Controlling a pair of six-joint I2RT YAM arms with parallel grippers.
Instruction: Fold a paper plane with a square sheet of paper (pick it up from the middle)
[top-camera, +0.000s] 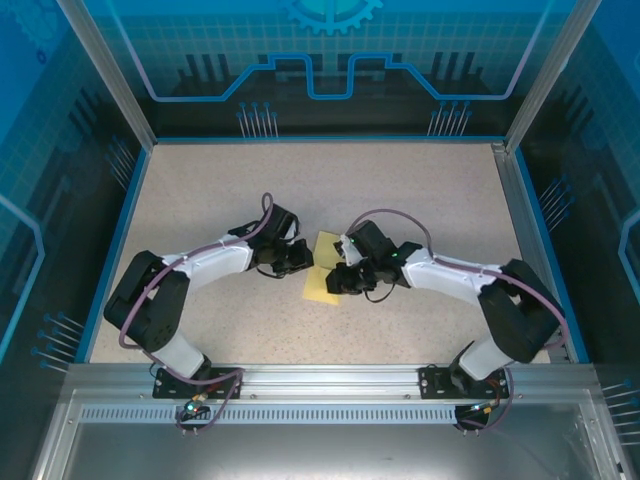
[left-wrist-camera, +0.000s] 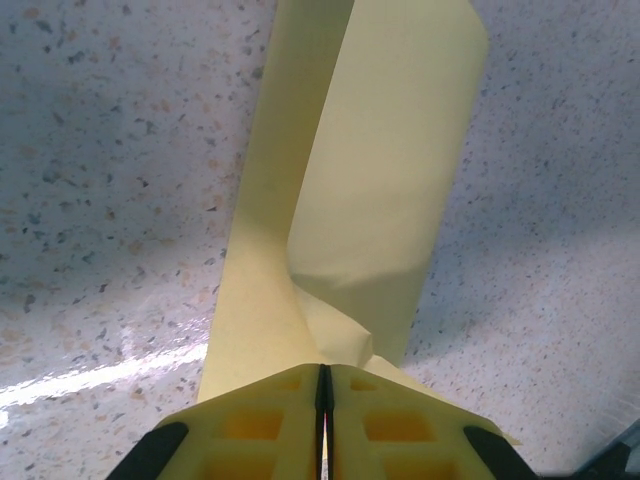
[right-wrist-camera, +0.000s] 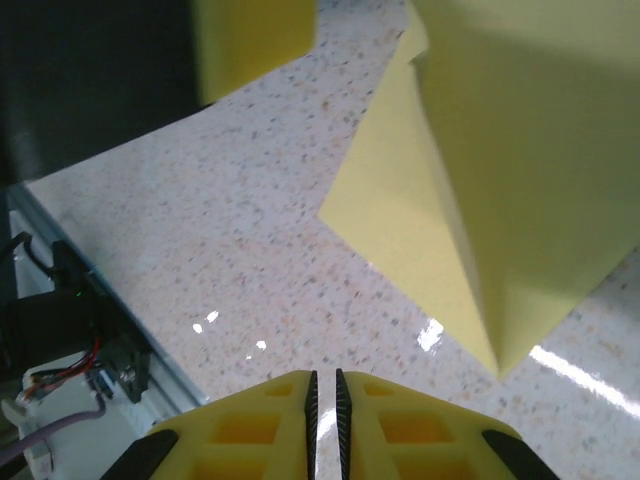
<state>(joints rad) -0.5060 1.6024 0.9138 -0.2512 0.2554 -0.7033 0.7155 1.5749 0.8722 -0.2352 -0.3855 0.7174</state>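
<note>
The square sheet of paper (top-camera: 324, 268) is pale yellow and lies mid-table between both grippers. In the left wrist view the paper (left-wrist-camera: 380, 180) runs away from the fingertips, with one strip curled up and a creased corner at the tips. My left gripper (left-wrist-camera: 323, 375) is shut on that corner; in the top view this gripper (top-camera: 303, 260) sits at the sheet's left edge. My right gripper (right-wrist-camera: 323, 378) hovers over bare table with its jaws almost together and nothing between them. The paper (right-wrist-camera: 520, 180) lies ahead and to its right, one flap raised.
The speckled table (top-camera: 300, 190) is ringed by blue walls (top-camera: 115, 230). A metal rail with wiring (right-wrist-camera: 90, 300) runs along the near edge, by the arm bases. The left gripper's yellow finger (right-wrist-camera: 255, 40) and dark body show at the top left of the right wrist view.
</note>
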